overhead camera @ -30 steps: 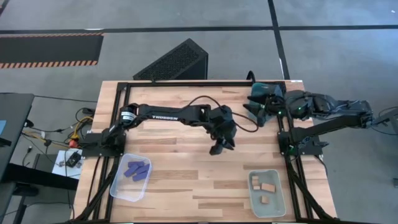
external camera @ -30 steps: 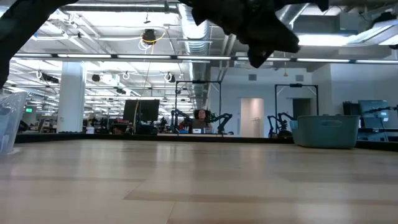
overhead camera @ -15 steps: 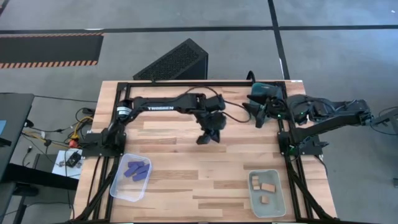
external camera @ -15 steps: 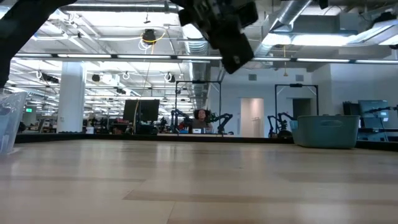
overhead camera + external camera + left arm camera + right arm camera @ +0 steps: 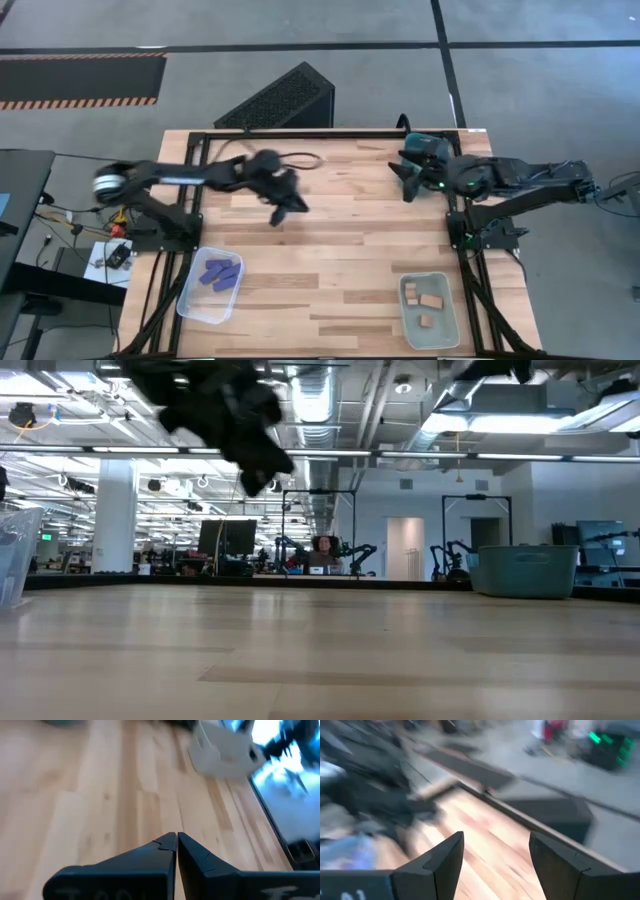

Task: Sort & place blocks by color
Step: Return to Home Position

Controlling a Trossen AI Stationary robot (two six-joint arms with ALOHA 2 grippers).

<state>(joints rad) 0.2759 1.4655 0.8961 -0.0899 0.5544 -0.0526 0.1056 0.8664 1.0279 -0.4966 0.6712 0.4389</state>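
Hovering above table [image 5: 340,262], left gripper [image 5: 176,838] clenched — right gripper [image 5: 495,836] spread near far edge; blue blocks [image 5: 221,273] in clear bin [image 5: 191,297], tan blocks [image 5: 428,301] in gray bin [image 5: 406,322].

Blocks [image 5: 220,273] in bins [image 5: 186,297] (left and right)

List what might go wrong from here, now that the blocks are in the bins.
1. The left arm reaches along the back of the table, jaws shut. Its cable loops close to the black frame and might snag there.
2. The clear bin holding the blue blocks sits right beside the frame's left rail, so a low sweep by that arm could knock it.
The right arm, jaws open, sits at the back right, away from both.
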